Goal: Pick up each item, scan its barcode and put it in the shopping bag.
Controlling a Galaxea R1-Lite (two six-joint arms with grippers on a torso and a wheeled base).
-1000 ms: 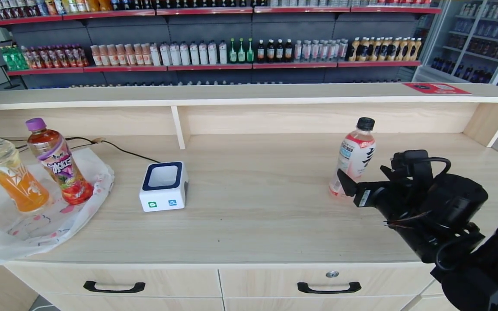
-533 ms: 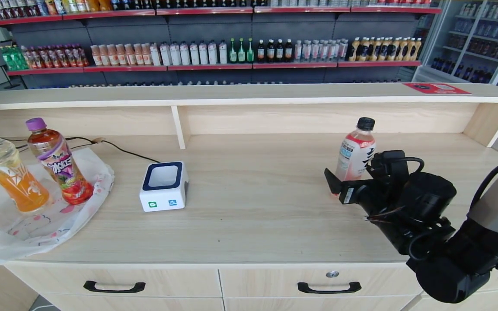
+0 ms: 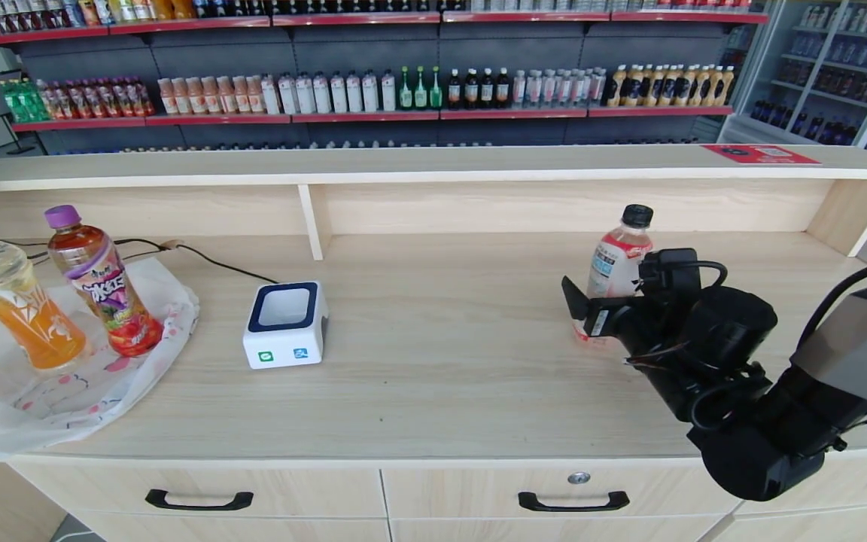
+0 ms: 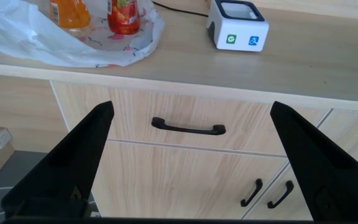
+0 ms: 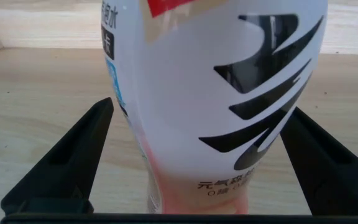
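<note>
— Wooden counter [image 3: 433,391]; where's the pink bottle [image 3: 619,260]?
— Upright at its right end, between the spread fingers of my right gripper [image 3: 603,293], unclamped. My left gripper [image 4: 191,112] gapes wide before the drawers [image 4: 185,162].

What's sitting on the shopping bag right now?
Two upright bottles: an orange drink and a purple-capped tea, standing on the shopping bag. The plastic under their bases is covered.

The shop is bright all over. The wooden counter [image 3: 441,376] has only faint shadows. Glare washes out the fridge doors [image 3: 832,75] on the right. The red shelves [image 3: 366,117] bend near the corners.
</note>
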